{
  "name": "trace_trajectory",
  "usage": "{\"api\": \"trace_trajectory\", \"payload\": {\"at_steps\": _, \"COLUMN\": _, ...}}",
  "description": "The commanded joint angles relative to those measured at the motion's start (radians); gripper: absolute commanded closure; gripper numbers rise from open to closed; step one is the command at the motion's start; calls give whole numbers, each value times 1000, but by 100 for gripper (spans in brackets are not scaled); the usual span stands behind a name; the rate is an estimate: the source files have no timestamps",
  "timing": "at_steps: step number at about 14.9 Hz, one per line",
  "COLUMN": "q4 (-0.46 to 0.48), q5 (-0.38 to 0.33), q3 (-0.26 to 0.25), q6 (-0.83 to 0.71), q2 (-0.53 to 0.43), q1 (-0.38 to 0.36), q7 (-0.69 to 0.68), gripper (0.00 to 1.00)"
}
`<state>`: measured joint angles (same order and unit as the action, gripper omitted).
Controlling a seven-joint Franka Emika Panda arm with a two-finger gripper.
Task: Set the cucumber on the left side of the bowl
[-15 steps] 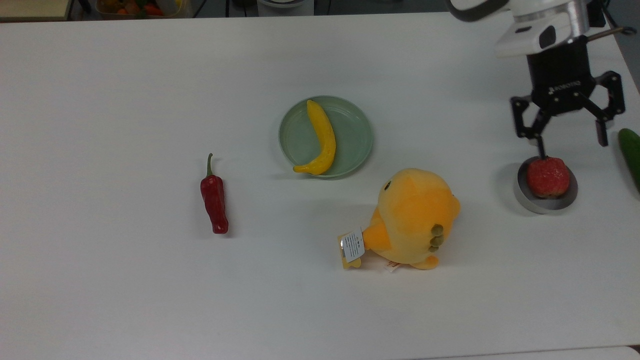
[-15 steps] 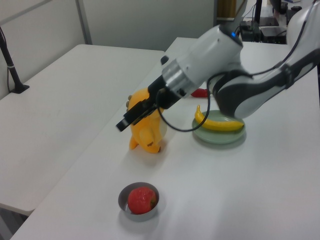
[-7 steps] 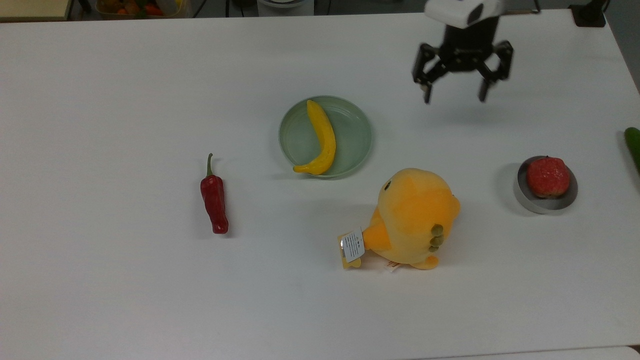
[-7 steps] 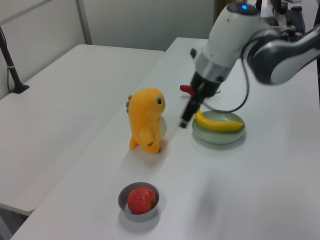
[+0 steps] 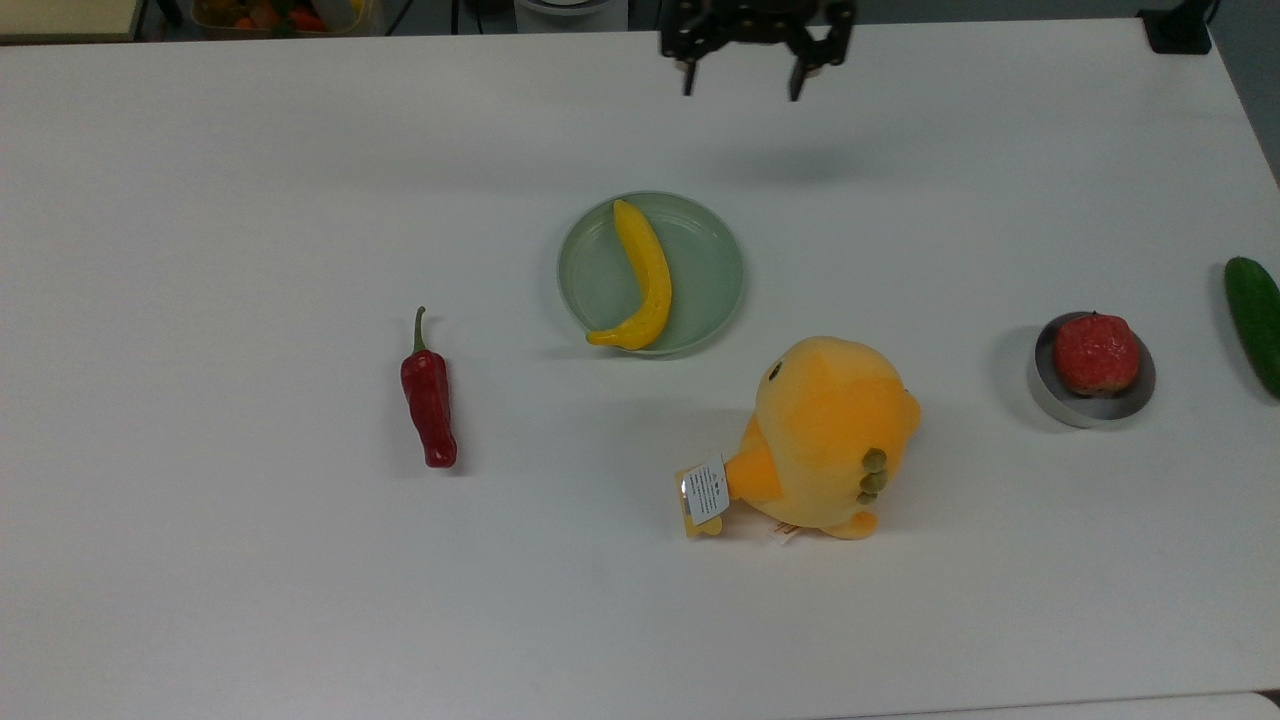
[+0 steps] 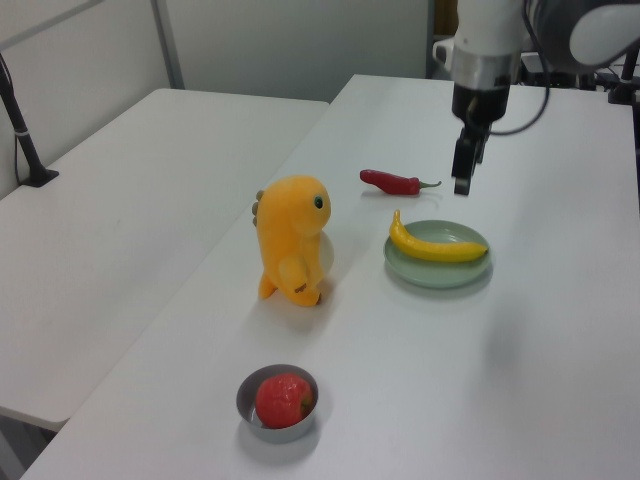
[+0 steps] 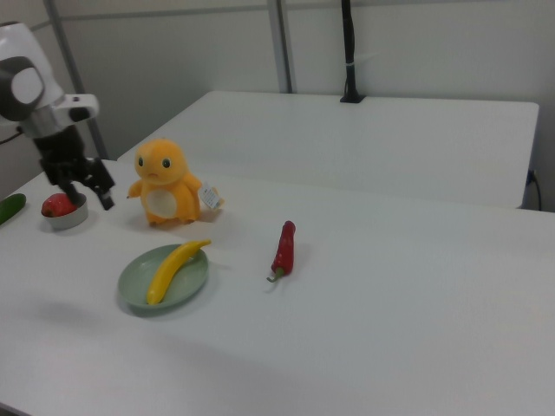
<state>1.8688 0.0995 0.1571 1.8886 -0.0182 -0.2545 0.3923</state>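
Observation:
The dark green cucumber point(image 5: 1255, 325) lies on the table at the top view's right edge, to the right of the bowl and apart from it. It also shows at the right view's left edge point(image 7: 10, 208). The small silver-grey bowl point(image 5: 1050, 400) point(image 6: 280, 432) point(image 7: 66, 222) holds a red fruit point(image 5: 1095, 352). My gripper point(image 5: 743, 88) point(image 6: 465, 170) point(image 7: 91, 186) hangs open and empty above the table's far edge in the top view, beyond the green plate and far from both cucumber and bowl.
A pale green plate point(image 5: 710, 260) with a yellow banana point(image 5: 645, 275) sits mid-table. A yellow plush toy point(image 5: 825, 435) stands between plate and bowl. A red chili pepper point(image 5: 428, 395) lies on the top view's left of the plate.
My open gripper has swung away from just above the bowl, leftward and toward the far edge in the top view. The cucumber now shows slightly more inside the top view's right edge.

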Motion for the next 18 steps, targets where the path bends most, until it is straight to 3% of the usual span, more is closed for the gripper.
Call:
{"api": "trace_trajectory", "payload": {"at_steps": 1, "q4": 33, "q5": -26, "q3": -54, "q6": 6, "q2": -57, "q1": 87, "q7": -33, "gripper": 0}}
{"api": "trace_trajectory", "payload": {"at_steps": 3, "q4": 32, "q5": -33, "q3": -138, "q6": 7, "q2": -60, "q1": 78, "q7": -82, "gripper": 0}}
{"api": "trace_trajectory", "payload": {"at_steps": 5, "q4": 20, "q5": -55, "q3": -184, "q6": 10, "q2": -59, "q1": 80, "q7": -99, "gripper": 0}}
{"api": "trace_trajectory", "payload": {"at_steps": 14, "q4": 18, "q5": -128, "q3": -185, "q6": 21, "q2": -46, "q1": 86, "q7": -121, "gripper": 0}}
{"api": "trace_trajectory", "payload": {"at_steps": 18, "q4": 15, "q5": -130, "q3": -185, "q6": 38, "q2": -40, "q1": 90, "q7": -121, "gripper": 0}}
